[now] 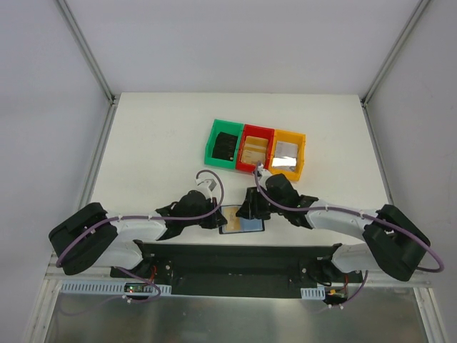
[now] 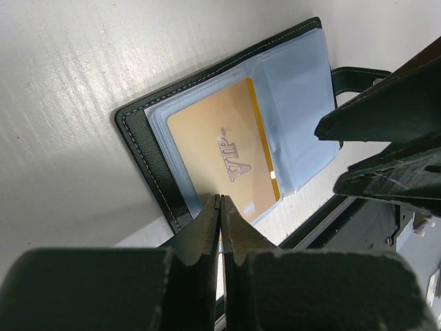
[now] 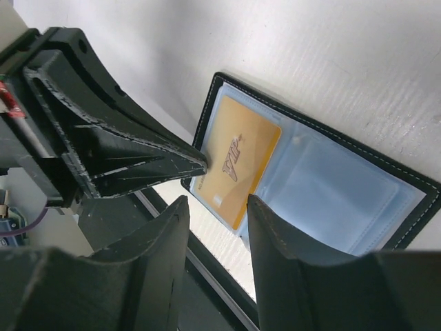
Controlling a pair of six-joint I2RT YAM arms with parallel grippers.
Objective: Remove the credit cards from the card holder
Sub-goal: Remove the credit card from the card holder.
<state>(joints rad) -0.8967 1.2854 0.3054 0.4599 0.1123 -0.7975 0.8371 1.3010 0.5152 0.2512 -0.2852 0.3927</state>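
Note:
The black card holder (image 1: 241,220) lies open on the table at its near edge, blue-grey sleeves up (image 2: 138,138) (image 3: 413,186). A gold VIP credit card (image 2: 220,152) (image 3: 238,158) sits in its left sleeve. My left gripper (image 1: 218,220) (image 2: 221,198) is shut, its tips at the holder's near left edge by the card. I cannot tell if they pinch the sleeve. My right gripper (image 1: 251,211) (image 3: 217,201) stands open above the card's right edge, its fingers apart on either side of the card's corner. Nothing is held between them.
Three bins stand in a row behind the holder: green (image 1: 225,145) with something black, red (image 1: 255,148) with tan cards, yellow (image 1: 288,153) with a pale card. The black mounting rail (image 1: 235,254) runs right along the holder's near side.

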